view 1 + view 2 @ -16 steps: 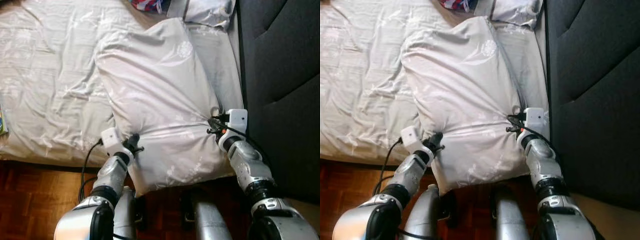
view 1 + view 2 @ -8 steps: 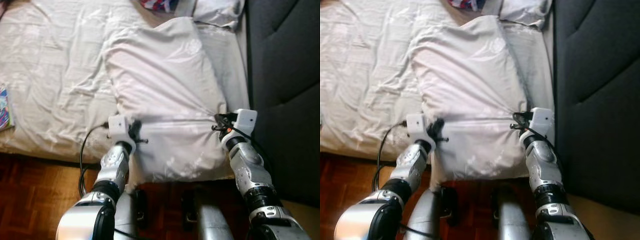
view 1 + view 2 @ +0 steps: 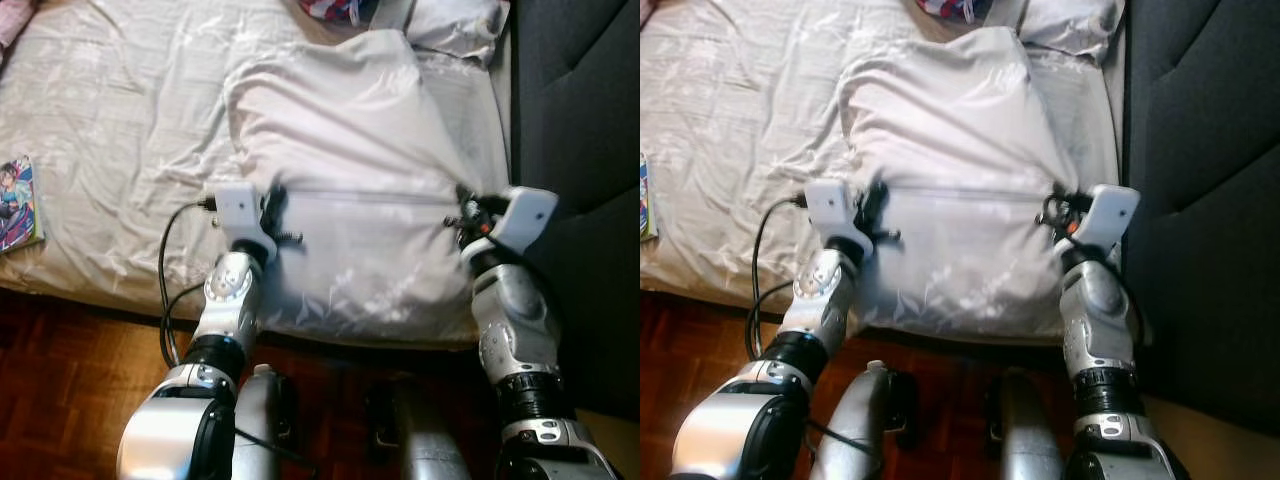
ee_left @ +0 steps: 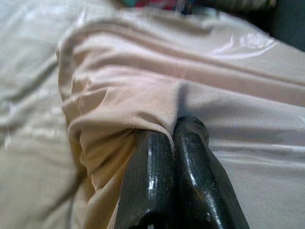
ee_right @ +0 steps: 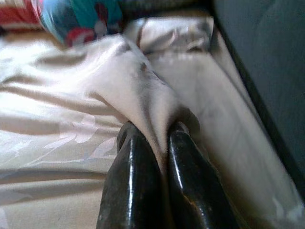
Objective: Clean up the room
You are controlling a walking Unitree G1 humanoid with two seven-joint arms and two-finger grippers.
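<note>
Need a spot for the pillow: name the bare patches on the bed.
Free: the wide sheet between the book and the held pillow. Crowded: the head end by the headboard, with a second pillow and colourful cloth.

Head stereo pair: high, facing steeply down over both arms onto bed and floor; near-identical framing. Wrist cameras: very close, sighting along own fingers into pillow fabric. All views share pillow.
</note>
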